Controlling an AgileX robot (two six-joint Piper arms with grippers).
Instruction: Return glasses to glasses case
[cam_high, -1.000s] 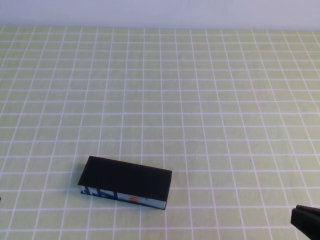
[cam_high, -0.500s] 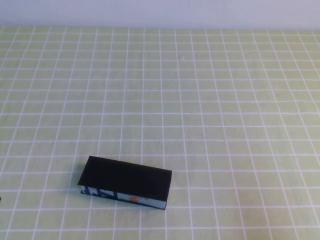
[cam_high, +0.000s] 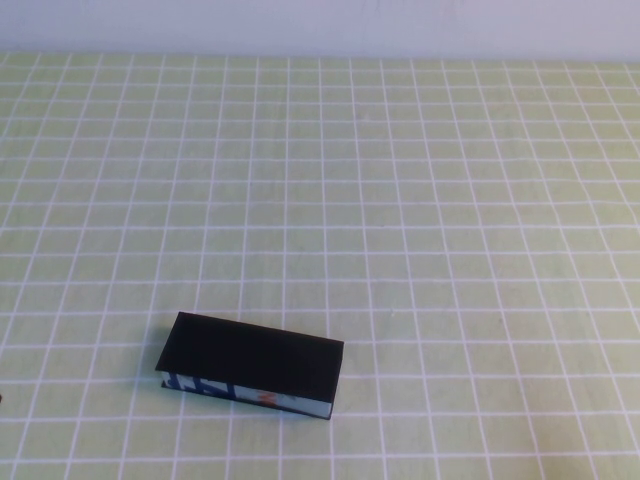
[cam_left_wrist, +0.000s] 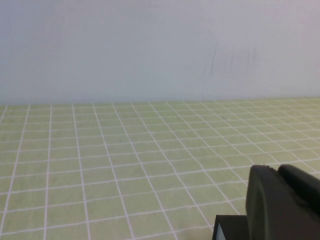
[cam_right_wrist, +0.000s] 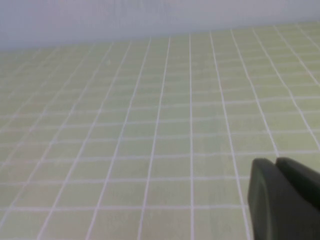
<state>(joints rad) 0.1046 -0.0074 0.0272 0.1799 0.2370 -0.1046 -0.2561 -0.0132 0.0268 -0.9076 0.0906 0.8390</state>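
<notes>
The glasses case (cam_high: 252, 365) lies closed on the green checked cloth at the near left, black lid up, its blue, white and orange printed side facing me. The glasses are not in view. Neither gripper shows in the high view. In the left wrist view my left gripper (cam_left_wrist: 277, 172) is shut and empty, high over the cloth, with a black corner of the case (cam_left_wrist: 227, 227) just beside it. In the right wrist view my right gripper (cam_right_wrist: 276, 162) is shut and empty above bare cloth, away from the case.
The green checked tablecloth (cam_high: 400, 200) covers the whole table. A pale wall (cam_left_wrist: 150, 45) stands along the far edge.
My right gripper, seen at the bottom right corner of the high view one second ago, has drawn back out of that view. The case has not moved.
</notes>
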